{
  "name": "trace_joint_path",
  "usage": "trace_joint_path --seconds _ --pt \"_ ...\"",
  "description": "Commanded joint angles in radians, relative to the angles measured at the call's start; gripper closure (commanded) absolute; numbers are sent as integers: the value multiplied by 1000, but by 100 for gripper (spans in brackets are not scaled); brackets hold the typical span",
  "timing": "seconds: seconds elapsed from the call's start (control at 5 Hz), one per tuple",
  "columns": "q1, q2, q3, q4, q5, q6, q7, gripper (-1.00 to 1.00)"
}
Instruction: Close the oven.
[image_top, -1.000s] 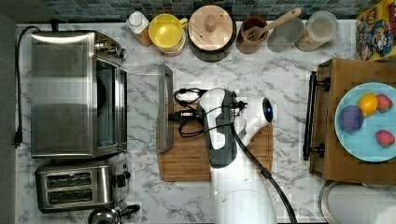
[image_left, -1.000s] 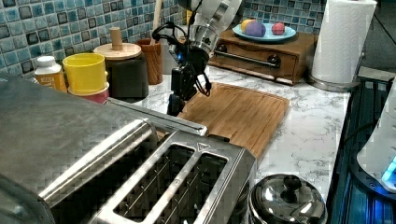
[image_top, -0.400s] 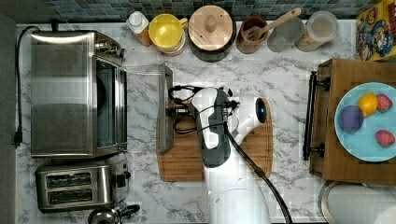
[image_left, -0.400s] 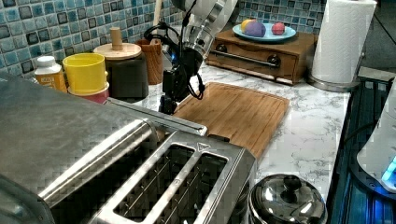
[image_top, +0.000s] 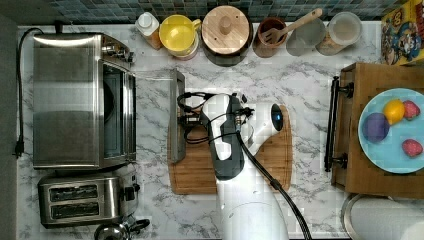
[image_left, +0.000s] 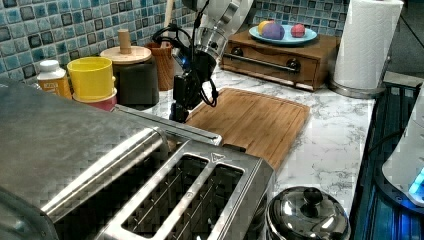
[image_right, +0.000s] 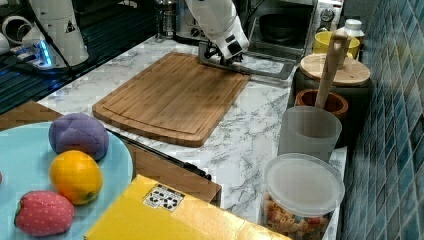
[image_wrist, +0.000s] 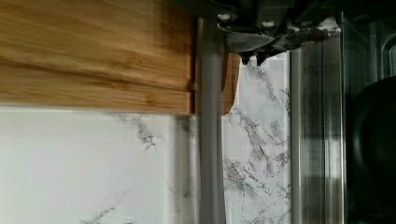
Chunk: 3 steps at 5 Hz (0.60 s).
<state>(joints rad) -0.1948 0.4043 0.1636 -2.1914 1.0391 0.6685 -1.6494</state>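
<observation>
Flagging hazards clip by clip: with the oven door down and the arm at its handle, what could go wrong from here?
1. The tool sits at the bar handle of the open oven door; a poor contact could slip off as the door lifts.
2. The cutting board lies right beside the handle, so a low approach might shove it.
3. The arm's loose cables hang near the handle and might snag.

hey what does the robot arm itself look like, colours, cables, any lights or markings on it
The arm is glossy white with rounded, tubular links and a dark grey panel along the forearm. A blue light glows on one joint. Black cables loop loosely around the wrist, and a thicker black cable runs back along the arm. The gripper is black and boxy. No markings can be read.
</observation>
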Motion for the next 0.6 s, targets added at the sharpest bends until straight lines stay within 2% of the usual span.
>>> trace_joint_path --seconds 0.2,0.6 --pt "138 -154 132 89 -41 -20 198 100" --pt "184 -202 182 129 -155 -1 383 100"
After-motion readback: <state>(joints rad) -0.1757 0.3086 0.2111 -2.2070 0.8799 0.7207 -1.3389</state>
